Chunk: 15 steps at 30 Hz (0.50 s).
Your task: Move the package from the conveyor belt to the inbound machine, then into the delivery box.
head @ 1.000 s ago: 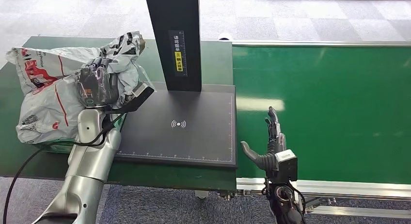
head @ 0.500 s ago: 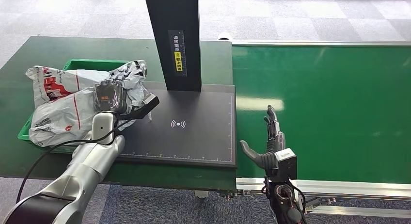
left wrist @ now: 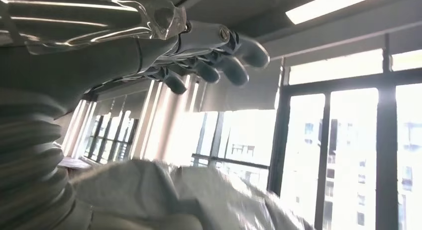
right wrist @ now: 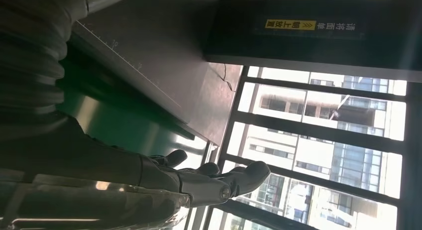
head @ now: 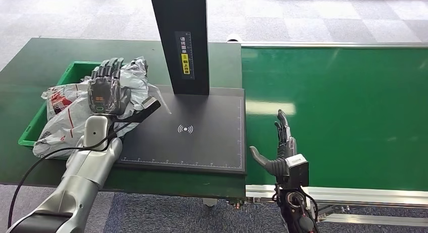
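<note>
The package [head: 63, 114], a crumpled white and grey plastic bag with red print, lies in the green delivery box [head: 78, 69] at the left, spilling over its near rim. My left hand [head: 106, 86] hovers over the bag's right part with its fingers stretched out and apart. The left wrist view shows those fingers [left wrist: 209, 60] straight above the bag [left wrist: 199, 200], holding nothing. My right hand [head: 282, 142] stands open at the near edge of the green conveyor belt [head: 333, 117], fingers straight, and is seen likewise in the right wrist view [right wrist: 209, 180].
The inbound machine's dark scan plate [head: 192, 129] lies between box and belt, with its black post [head: 181, 41] rising at the back. A black cable runs along my left forearm. Carpeted floor lies beyond the dark green table [head: 30, 56].
My left hand brought the package down into the green box and spread its fingers, letting it go. The bag has sunk and settled. The right hand has stayed in place.
</note>
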Tool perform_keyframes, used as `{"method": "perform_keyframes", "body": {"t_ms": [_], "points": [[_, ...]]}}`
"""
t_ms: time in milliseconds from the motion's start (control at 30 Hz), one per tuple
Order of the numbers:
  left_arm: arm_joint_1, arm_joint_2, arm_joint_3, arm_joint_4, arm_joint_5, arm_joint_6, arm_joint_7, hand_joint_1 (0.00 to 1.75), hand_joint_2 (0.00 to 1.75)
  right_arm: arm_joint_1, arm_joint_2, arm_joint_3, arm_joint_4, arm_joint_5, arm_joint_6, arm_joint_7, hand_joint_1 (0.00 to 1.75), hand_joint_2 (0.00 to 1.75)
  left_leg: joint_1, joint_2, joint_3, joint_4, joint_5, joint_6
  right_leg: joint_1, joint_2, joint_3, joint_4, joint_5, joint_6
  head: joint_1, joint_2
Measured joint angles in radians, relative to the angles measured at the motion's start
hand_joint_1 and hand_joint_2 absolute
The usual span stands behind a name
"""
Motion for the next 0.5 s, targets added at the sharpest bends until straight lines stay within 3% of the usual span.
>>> {"method": "perform_keyframes", "body": {"t_ms": [67, 133, 233, 300, 367, 500], "points": [[0.024, 0.002, 0.013, -0.091, 0.003, 0.0, -0.01, 0.0, 1.75, 0.0, 0.001, 0.0, 0.005, -0.002, -0.006, 0.0, 0.0, 1.75, 0.0, 0.0, 0.0, 0.0, 0.0, 0.0, 0.0, 0.0, 0.0, 0.0, 0.0, 0.0, 0.0, 0.0], [0.047, -0.006, 0.046, -0.185, 0.022, 0.0, -0.079, 0.0, 1.75, 0.0, 0.001, 0.0, 0.009, -0.006, -0.012, 0.0, 0.0, 1.75, 0.0, 0.0, 0.0, 0.0, 0.0, 0.0, 0.0, 0.0, 0.0, 0.0, 0.0, 0.0, 0.0, 0.0], [0.063, -0.052, 0.168, -0.316, 0.074, 0.0, -0.343, 0.0, 1.75, 0.0, 0.001, 0.0, 0.014, -0.015, -0.02, 0.0, 0.0, 1.75, 0.0, 0.0, -0.001, 0.0, 0.0, 0.0, 0.0, 0.0, 0.0, 0.0, 0.0, 0.0, 0.0, 0.0], [0.06, -0.111, 0.307, -0.396, 0.126, 0.0, -0.578, 0.0, 1.75, 0.001, 0.001, 0.0, 0.015, -0.02, -0.022, 0.0, 0.0, 1.75, 0.0, 0.001, 0.0, 0.0, 0.0, 0.0, 0.0, 0.001, -0.001, 0.0, 0.0, 0.0, 0.0, 0.0], [0.056, -0.164, 0.433, -0.467, 0.181, -0.001, -0.718, 0.0, 1.75, 0.002, 0.001, 0.0, 0.017, -0.025, -0.024, 0.0, 0.0, 1.75, 0.0, 0.003, 0.001, 0.0, 0.0, 0.0, 0.0, 0.002, -0.001, 0.0, 0.0, 0.0, 0.0, 0.0], [0.06, -0.214, 0.521, -0.574, 0.26, -0.001, -0.747, 0.0, 1.75, 0.002, 0.0, 0.001, 0.02, -0.03, -0.026, 0.0, 0.0, 1.75, 0.0, 0.001, 0.0, 0.0, 0.0, 0.0, 0.0, 0.001, -0.001, 0.0, 0.0, 0.0, 0.0, 0.0]]}}
